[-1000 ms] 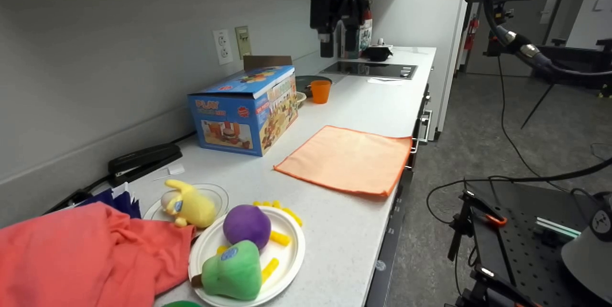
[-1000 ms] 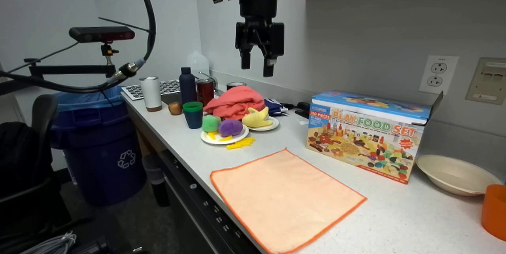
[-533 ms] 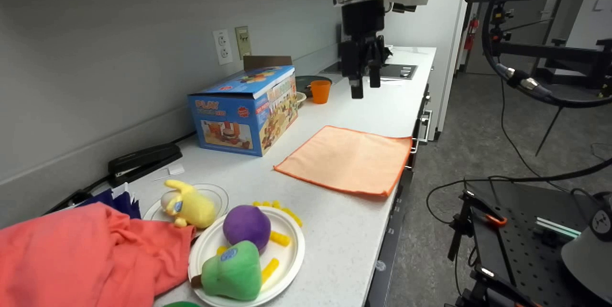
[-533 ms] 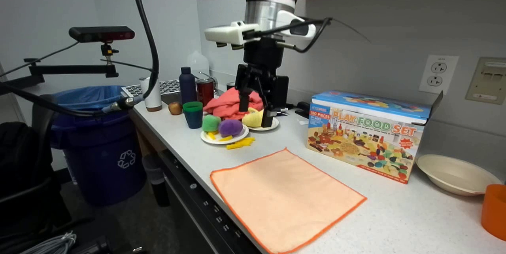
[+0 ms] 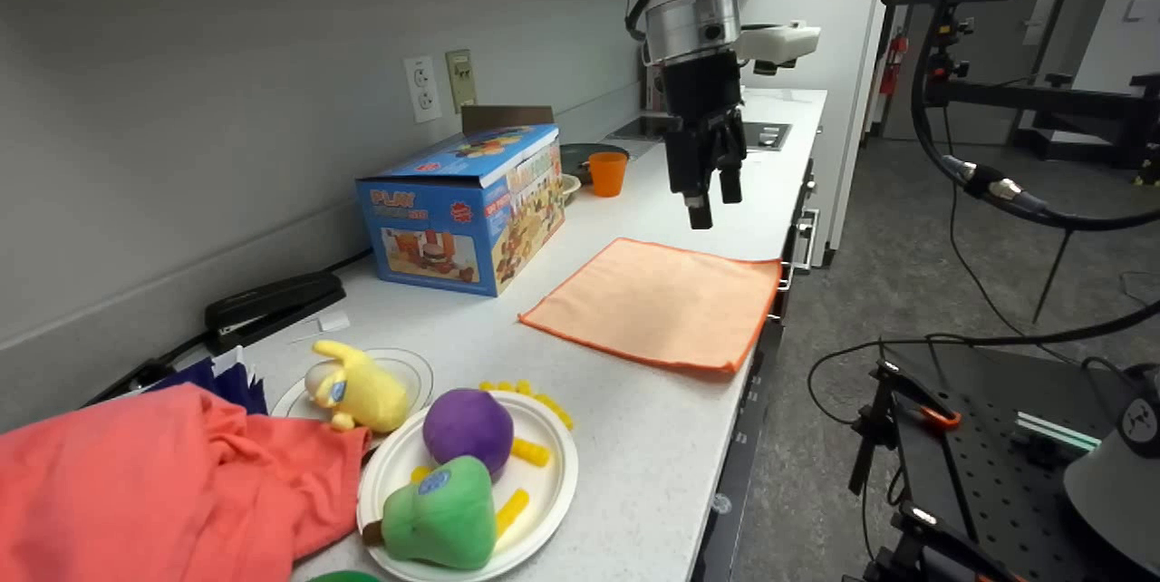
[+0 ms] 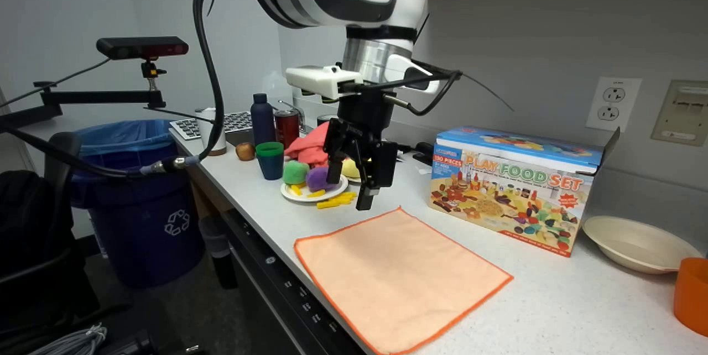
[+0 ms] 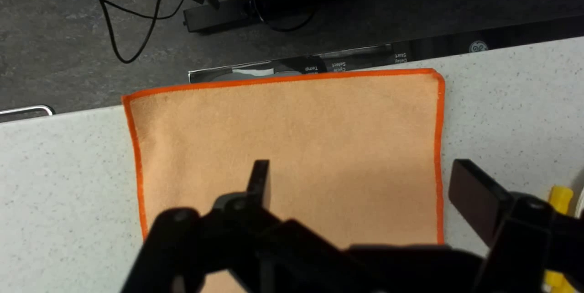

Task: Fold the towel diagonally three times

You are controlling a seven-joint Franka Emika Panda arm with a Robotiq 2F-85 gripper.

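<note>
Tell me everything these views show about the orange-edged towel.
The towel is a squarish, thin-looking peach cloth with a bright orange border. It lies spread out, unfolded, on the white counter, mostly flat with slight ripples. One side runs along the counter's front edge, seeming to overhang slightly. Only the counter touches it; the open tool hangs above, apart.

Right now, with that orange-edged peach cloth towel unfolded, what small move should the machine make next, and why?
Probably lower the black two-fingered gripper toward a corner of the towel, where diagonal folding could start: the towel lies spread out, and the gripper hangs open, clear of it.
</note>
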